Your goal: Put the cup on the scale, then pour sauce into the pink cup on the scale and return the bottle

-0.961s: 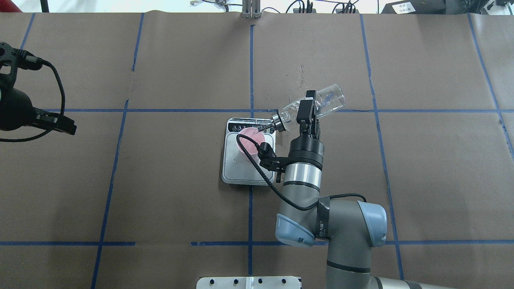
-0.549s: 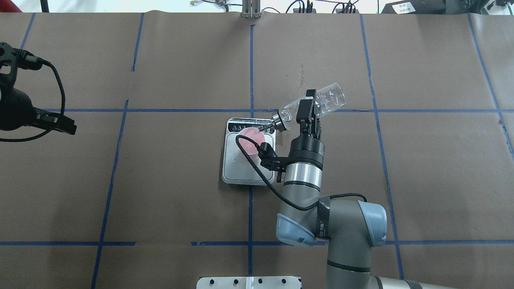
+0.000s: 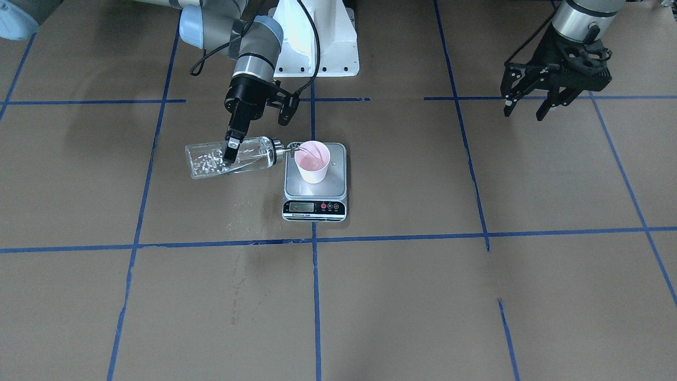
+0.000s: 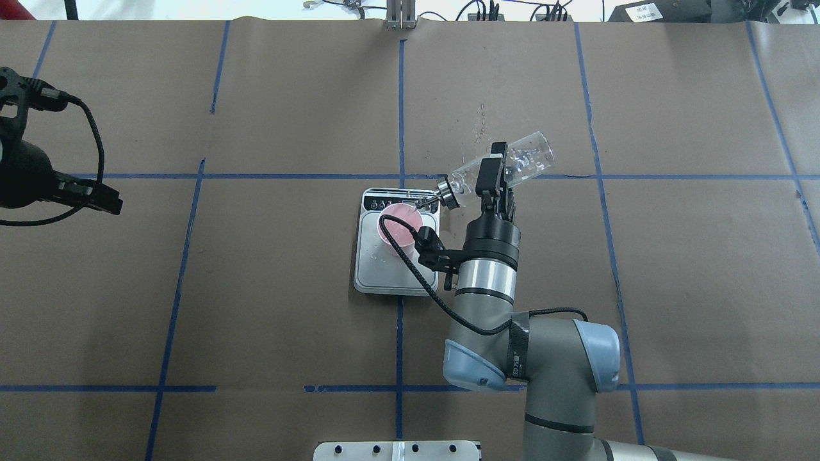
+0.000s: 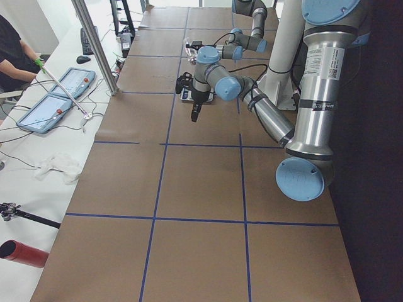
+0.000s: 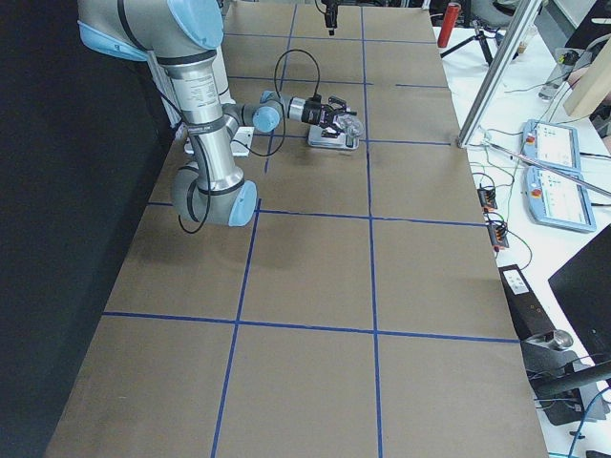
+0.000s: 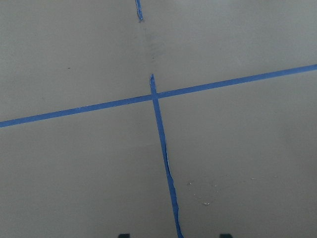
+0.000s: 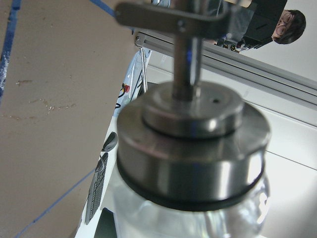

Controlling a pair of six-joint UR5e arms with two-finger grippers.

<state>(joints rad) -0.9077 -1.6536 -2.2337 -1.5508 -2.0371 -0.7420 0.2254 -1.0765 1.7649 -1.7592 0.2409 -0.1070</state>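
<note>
The pink cup stands upright on the scale at the table's middle. My right gripper is shut on the clear glass bottle, which is tipped well past level. Its silver spout reaches over the cup's rim, and clear sauce with bubbles lies along the lower side of the bottle. The right wrist view is filled by the silver cap. My left gripper hangs open and holds nothing, far off on my left side.
Brown paper with a blue tape grid covers the table. Water droplets spot the paper beyond the bottle. The robot's white base plate stands behind the scale. A person and two tablets are at a side bench.
The bottle's tilt toward the cup has not visibly changed. My right wrist has shifted slightly rightward. My left arm has not moved.
</note>
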